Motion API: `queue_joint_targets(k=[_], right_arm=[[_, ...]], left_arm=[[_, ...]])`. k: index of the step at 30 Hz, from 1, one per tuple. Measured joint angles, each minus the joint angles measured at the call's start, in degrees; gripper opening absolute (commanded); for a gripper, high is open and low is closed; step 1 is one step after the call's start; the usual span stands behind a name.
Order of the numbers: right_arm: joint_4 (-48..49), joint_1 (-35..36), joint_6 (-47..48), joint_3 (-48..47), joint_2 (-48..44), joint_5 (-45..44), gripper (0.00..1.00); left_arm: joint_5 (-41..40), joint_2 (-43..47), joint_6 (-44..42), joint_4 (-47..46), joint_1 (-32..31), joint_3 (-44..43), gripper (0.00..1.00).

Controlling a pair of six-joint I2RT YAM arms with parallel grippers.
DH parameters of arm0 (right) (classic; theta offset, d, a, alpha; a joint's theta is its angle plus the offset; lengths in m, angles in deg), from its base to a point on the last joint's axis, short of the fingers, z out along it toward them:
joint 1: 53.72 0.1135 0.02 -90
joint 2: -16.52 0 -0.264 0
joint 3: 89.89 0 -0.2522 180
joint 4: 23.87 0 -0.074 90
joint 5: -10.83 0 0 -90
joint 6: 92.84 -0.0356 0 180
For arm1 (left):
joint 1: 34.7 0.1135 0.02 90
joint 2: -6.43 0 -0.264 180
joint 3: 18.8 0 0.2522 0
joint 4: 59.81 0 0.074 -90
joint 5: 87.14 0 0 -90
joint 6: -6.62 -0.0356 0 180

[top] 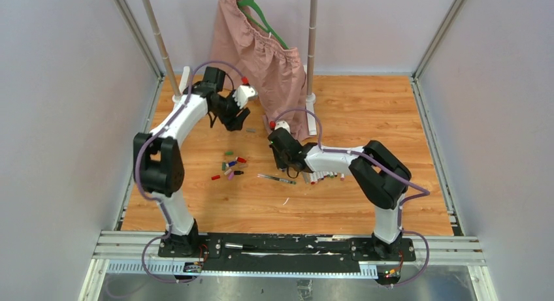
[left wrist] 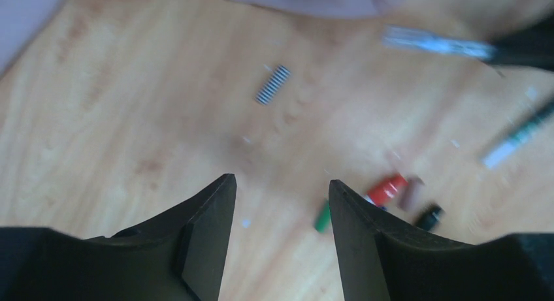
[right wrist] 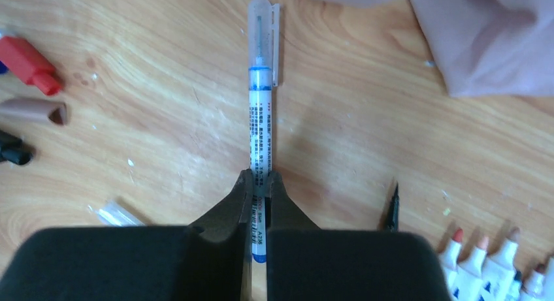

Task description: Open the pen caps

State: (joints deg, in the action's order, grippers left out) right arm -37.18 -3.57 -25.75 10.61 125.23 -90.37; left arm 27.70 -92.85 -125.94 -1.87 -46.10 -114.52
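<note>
The right gripper point(right wrist: 260, 183) pinches a blue pen point(right wrist: 260, 118) by its barrel, its clear cap point(right wrist: 262, 27) still on; only the right wrist view shows this. The left gripper point(left wrist: 281, 190) stands half open and empty above the table point(left wrist: 130, 85). Overhead, loose pen caps point(top: 232, 165) lie between the arms

Soft, even light is casting faint shadows on the tabletop point(top: 366, 118); the left wrist view is blurring, the right looking sharp.
</note>
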Motion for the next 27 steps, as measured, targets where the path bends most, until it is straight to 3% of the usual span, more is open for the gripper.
queue_joint_targets(k=[5,11,27], right_arm=[[0.0,0.0,0.0,4.8,-3.9,-1.0,0.0],[0.2,0.0,0.0,9.5,-9.7,-1.6,0.0],[2.1,1.2,0.0,11.7,-16.4,-1.8,0.0]], left_arm=[[-3.1,-13.7,5.9,-3.9,-0.7,-13.6,0.58],[-9.6,-25.0,10.1,-7.2,-3.4,-21.3,0.58],[-13.2,-30.1,13.1,-10.9,-4.4,-22.1,0.55]])
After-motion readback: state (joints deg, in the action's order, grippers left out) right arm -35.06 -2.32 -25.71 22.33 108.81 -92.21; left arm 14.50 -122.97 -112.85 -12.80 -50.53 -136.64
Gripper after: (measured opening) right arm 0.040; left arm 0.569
